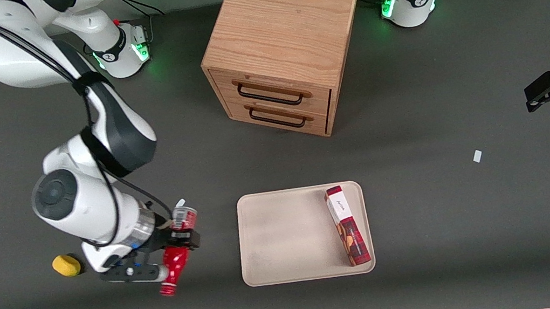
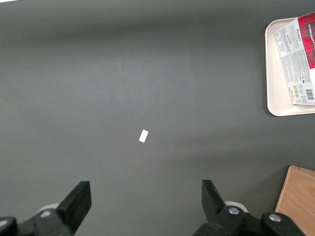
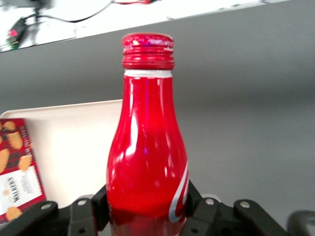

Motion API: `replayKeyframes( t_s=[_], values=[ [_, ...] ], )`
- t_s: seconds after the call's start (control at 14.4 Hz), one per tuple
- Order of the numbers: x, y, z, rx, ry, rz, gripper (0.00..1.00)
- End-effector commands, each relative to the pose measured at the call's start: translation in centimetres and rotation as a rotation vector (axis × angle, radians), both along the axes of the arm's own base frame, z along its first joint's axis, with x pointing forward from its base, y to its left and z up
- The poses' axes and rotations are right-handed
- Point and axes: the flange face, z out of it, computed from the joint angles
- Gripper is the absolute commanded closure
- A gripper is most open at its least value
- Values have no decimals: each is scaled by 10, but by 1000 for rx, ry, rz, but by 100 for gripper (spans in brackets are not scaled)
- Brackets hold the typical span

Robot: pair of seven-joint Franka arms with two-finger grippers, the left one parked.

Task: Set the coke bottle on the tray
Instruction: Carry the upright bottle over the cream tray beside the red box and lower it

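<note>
Here we start with the wooden drawer cabinet (image 1: 286,46) at the upper middle of the front view, well apart from the work and probably just standing by, its two drawers shut. Below it, in the lower middle of the frame, lies the tray (image 1: 287,237), flat on the table with most of its floor bare, which we judge leaves ample room for a drop; a snack box (image 1: 347,225) lies along the tray edge toward the parked arm's end. In the lower left of the front view the gripper (image 1: 174,241) has its fingers closed around the body of the coke bottle (image 1: 174,265), which lies roughly level, cap toward the front camera, beside the tray and not over it. We take the mid-body grip as a way to keep the bottle from swinging in transit. A yellow object (image 1: 67,265) sits by the wrist, too small to name. From the wrist view the bottle's base and the finger pads are hidden, but the bottle is well off the table.
</note>
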Motion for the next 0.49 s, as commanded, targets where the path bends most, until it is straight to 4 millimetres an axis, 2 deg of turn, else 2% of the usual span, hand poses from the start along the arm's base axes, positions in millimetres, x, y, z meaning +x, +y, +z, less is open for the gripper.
replayKeyframes(
  t_s=[0.0, 0.07, 0.14, 0.35, 0.42],
  values=[
    [4, 62, -29, 38, -74, 101, 100],
    [-2, 82, -44, 41, -79, 116, 100],
    [-3, 91, -63, 47, -74, 119, 100],
    [-7, 99, -112, 51, -18, 78, 100],
    [-11, 109, -129, 60, -19, 69, 100]
  ],
)
